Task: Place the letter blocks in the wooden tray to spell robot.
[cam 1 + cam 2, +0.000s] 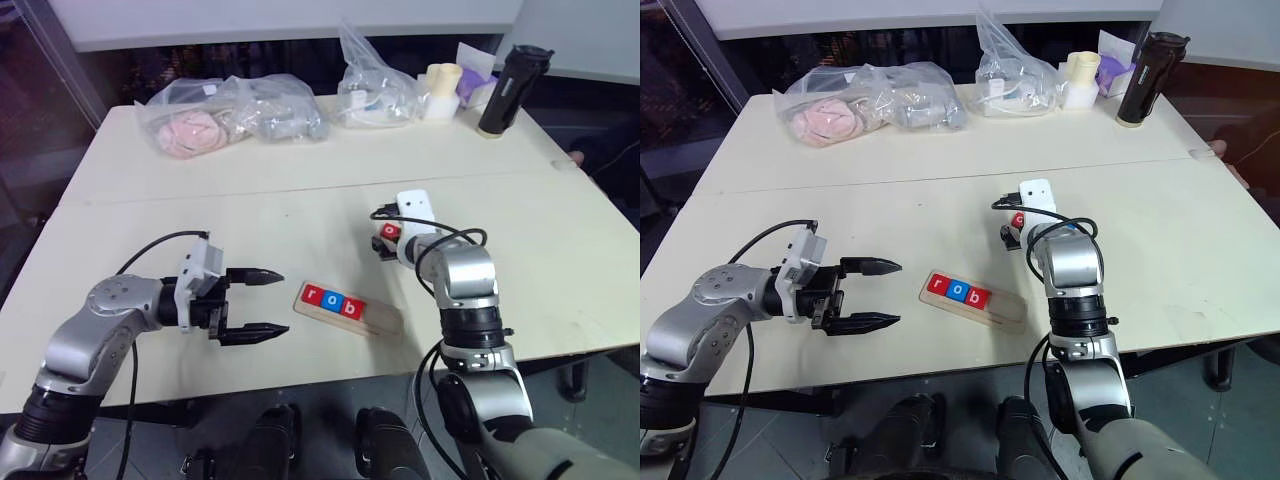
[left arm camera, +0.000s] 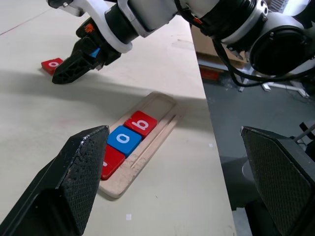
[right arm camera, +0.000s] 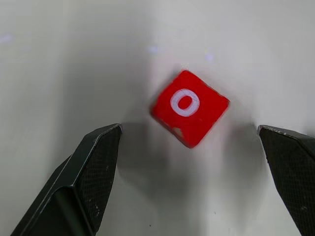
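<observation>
The wooden tray [image 1: 386, 321] lies near the table's front edge. It holds three letter blocks in a row: a red r [image 1: 311, 295], a blue o [image 1: 331, 302] and a red b [image 1: 351, 309]; the tray's right end is bare. A loose red o block [image 3: 189, 108] lies flat on the table behind the tray. My right gripper [image 3: 188, 130] hangs open just above it, pointing down, one finger on each side and neither touching. Left of the tray, my left gripper [image 1: 256, 304] is held level and open, pointing at the tray with nothing in it.
Clear plastic bags [image 1: 230, 115] with soft items lie along the far edge, with another bag [image 1: 375, 85] beside them. A cream cup [image 1: 443, 88] and a black bottle [image 1: 510, 90] stand at the back right. A seam [image 1: 250, 192] crosses the tabletop.
</observation>
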Controlling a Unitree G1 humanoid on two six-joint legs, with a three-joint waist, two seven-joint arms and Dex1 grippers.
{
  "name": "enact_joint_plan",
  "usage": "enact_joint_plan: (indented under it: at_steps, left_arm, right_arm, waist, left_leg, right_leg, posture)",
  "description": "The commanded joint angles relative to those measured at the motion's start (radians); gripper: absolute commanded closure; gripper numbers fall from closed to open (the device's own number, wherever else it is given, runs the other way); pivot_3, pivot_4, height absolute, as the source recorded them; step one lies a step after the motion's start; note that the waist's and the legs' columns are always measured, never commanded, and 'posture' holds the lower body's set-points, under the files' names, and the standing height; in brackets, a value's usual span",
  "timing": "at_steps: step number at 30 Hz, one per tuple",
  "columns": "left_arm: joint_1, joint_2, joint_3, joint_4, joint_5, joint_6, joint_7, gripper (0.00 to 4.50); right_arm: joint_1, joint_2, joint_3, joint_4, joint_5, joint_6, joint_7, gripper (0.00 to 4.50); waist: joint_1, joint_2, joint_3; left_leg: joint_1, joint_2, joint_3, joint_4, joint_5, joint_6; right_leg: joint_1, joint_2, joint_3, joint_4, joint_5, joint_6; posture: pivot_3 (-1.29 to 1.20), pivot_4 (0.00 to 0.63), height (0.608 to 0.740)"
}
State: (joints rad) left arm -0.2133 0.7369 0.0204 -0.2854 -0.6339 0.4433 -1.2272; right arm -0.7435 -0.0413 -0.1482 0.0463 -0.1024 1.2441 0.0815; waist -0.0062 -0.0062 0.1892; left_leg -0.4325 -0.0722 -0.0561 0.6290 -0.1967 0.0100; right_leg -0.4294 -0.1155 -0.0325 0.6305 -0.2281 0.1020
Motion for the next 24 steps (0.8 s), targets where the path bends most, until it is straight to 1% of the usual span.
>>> enact_joint_plan:
  at_steps: [1, 4, 10, 13, 16, 17, 19, 21, 24]
  left_arm:
    - [-0.019, -0.005, 0.005, -0.013, 0.003, -0.023, -0.001, 0.00]
    - [-0.015, -0.009, 0.004, -0.015, 0.006, -0.023, 0.003, 0.00]
    - [-0.004, -0.013, 0.006, -0.025, 0.010, -0.021, 0.008, 0.00]
    - [0.000, -0.012, 0.008, -0.026, 0.012, -0.024, 0.012, 0.00]
    - [0.003, -0.011, 0.009, -0.027, 0.015, -0.026, 0.014, 0.00]
    - [0.003, -0.012, 0.010, -0.027, 0.014, -0.026, 0.015, 0.00]
    - [0.004, -0.012, 0.009, -0.027, 0.016, -0.028, 0.016, 0.00]
    - [0.004, -0.013, 0.009, -0.026, 0.018, -0.030, 0.019, 0.00]
    - [0.002, -0.013, 0.005, -0.020, 0.017, -0.034, 0.018, 0.00]
  right_arm:
    - [-0.058, 0.062, -0.088, 0.040, 0.020, -0.002, -0.099, 0.03]
    - [-0.119, 0.122, -0.180, 0.126, 0.040, -0.047, -0.199, 0.03]
    - [-0.191, 0.147, -0.246, 0.262, 0.076, -0.142, -0.314, 0.03]
    - [-0.198, 0.145, -0.233, 0.296, 0.091, -0.154, -0.332, 0.03]
    - [-0.196, 0.142, -0.204, 0.302, 0.095, -0.154, -0.337, 0.79]
    - [-0.189, 0.138, -0.182, 0.301, 0.091, -0.152, -0.329, 1.23]
    - [-0.175, 0.129, -0.133, 0.293, 0.081, -0.145, -0.311, 2.29]
    - [-0.167, 0.129, -0.125, 0.279, 0.086, -0.124, -0.313, 3.29]
    - [-0.150, 0.089, -0.083, 0.202, 0.094, -0.049, -0.269, 3.35]
  waist:
    - [-0.007, 0.000, 0.000]
    - [-0.011, 0.000, 0.000]
    - [-0.014, 0.000, 0.000]
    - [-0.014, 0.000, 0.000]
    - [-0.015, 0.000, 0.000]
    - [-0.015, 0.000, 0.000]
    - [-0.019, 0.000, 0.000]
    - [-0.027, 0.000, 0.000]
    - [-0.035, 0.000, 0.000]
  left_leg:
    - [0.000, 0.000, 0.000, 0.000, 0.000, 0.000]
    - [0.000, 0.000, 0.000, 0.000, 0.000, 0.000]
    - [0.002, 0.000, 0.000, -0.001, 0.000, -0.001]
    - [0.004, 0.000, 0.000, -0.001, 0.000, -0.001]
    - [0.005, 0.001, 0.000, -0.001, 0.000, -0.001]
    - [0.005, 0.001, 0.000, -0.001, 0.000, -0.001]
    - [0.005, 0.001, 0.000, -0.001, 0.000, -0.001]
    - [0.005, 0.001, 0.000, -0.002, 0.001, 0.000]
    - [0.005, 0.001, 0.000, -0.004, 0.001, 0.000]
  right_leg:
    - [0.000, 0.000, 0.000, 0.000, 0.000, 0.000]
    - [0.000, 0.001, 0.000, 0.000, 0.000, 0.000]
    - [0.001, 0.001, 0.000, 0.000, 0.000, 0.000]
    - [0.003, 0.001, 0.000, 0.000, 0.000, 0.000]
    - [0.004, 0.001, 0.001, 0.000, 0.000, -0.001]
    - [0.004, 0.001, 0.001, 0.000, 0.000, -0.001]
    - [0.003, 0.002, 0.001, 0.000, 0.000, -0.001]
    - [0.003, 0.002, 0.001, 0.000, 0.000, -0.001]
    - [0.003, 0.002, 0.001, 0.000, 0.000, -0.001]
  posture:
    - [0.00, 0.150, 0.725]
    - [0.00, 0.150, 0.725]
    - [0.00, 0.150, 0.725]
    - [0.00, 0.150, 0.725]
    - [0.00, 0.150, 0.725]
    - [0.00, 0.150, 0.725]
    - [0.00, 0.150, 0.725]
    - [0.00, 0.150, 0.725]
    - [0.00, 0.150, 0.725]
